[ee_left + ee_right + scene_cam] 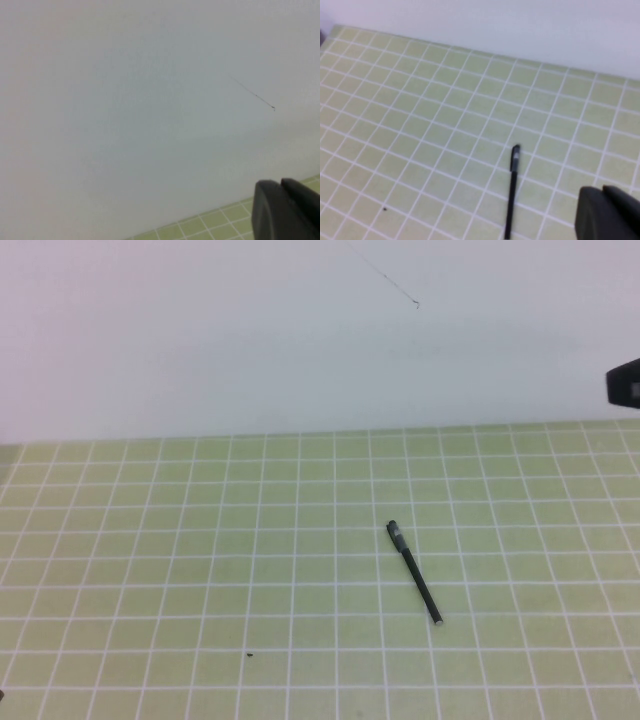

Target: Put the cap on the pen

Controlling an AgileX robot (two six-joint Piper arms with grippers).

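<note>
Green gridded mat (200, 540) | pen (414, 571) flat | left gripper (287, 210), right gripper (607, 215) raised, fingers pressed together

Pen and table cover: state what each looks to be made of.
Pen: likely plastic, thin black barrel with a greyish band near its far end; lies alone.
Table cover: seemingly a matte yellow-green mat printed with a white grid; no glare.
Right gripper and left gripper: dark, matte, probably plastic; both shut, empty, raised off the mat.
</note>
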